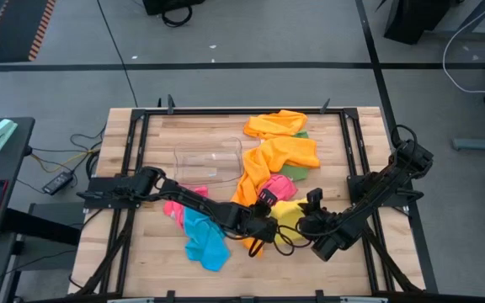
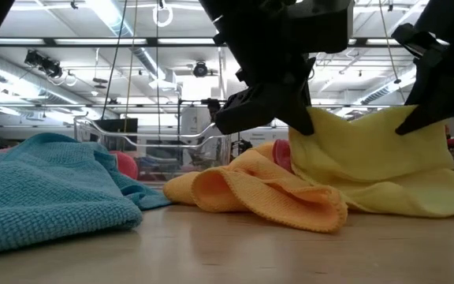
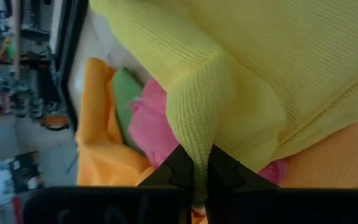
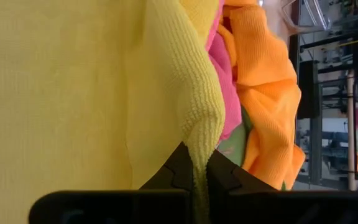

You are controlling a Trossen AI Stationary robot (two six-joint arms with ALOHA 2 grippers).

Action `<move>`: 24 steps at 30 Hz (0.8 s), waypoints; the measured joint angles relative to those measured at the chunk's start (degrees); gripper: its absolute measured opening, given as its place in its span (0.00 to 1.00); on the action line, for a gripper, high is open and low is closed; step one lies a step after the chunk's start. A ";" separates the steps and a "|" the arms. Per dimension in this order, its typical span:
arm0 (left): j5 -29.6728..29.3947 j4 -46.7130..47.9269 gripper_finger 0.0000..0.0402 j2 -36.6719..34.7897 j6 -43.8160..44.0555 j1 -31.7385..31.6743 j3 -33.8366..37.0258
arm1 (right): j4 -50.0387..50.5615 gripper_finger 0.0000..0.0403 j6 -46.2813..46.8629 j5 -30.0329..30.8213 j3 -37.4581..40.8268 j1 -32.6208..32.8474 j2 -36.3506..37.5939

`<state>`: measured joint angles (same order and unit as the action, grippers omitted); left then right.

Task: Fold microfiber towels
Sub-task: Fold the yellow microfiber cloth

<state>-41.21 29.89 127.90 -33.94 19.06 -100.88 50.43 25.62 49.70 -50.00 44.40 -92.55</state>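
A yellow towel [image 1: 286, 212] lies at the table's near middle, its lower part on the wood and its top edge raised [image 2: 377, 158]. My left gripper [image 1: 269, 223] is shut on the towel's left upper end, and my right gripper [image 1: 304, 225] is shut on its right upper end. An orange towel [image 2: 258, 193] lies crumpled in front of it, and a pink towel [image 1: 278, 187] lies behind it. A blue towel [image 1: 205, 240] rests to the left under my left arm. My left gripper [image 3: 202, 168] pinches a bunched fold at the yellow towel's edge [image 3: 197, 134] between its two fingers, slanting down from the table's left. That end is lifted, and the cloth spreads away from the fingers. My right gripper [image 4: 199, 168] pinches a folded edge of the yellow towel [image 4: 201, 134] between its two fingers, slanting down from the table's right. That end is held up; the towel's lower part [image 2: 416, 197] lies on the table.
A clear plastic bin [image 1: 209, 160] stands at the middle left. A long orange towel [image 1: 280, 156] runs toward the far side, with another orange towel [image 1: 276, 124] and a green one [image 1: 301, 133] behind. Black frame rails [image 1: 137, 151] border the table.
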 joint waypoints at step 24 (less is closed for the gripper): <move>5.21 -9.45 0.05 0.00 1.31 2.63 5.81 | -1.25 0.04 2.79 -3.06 0.02 1.67 -6.54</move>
<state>-35.99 20.44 127.90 -32.62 21.69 -95.07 49.18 28.41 46.63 -49.98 46.07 -99.09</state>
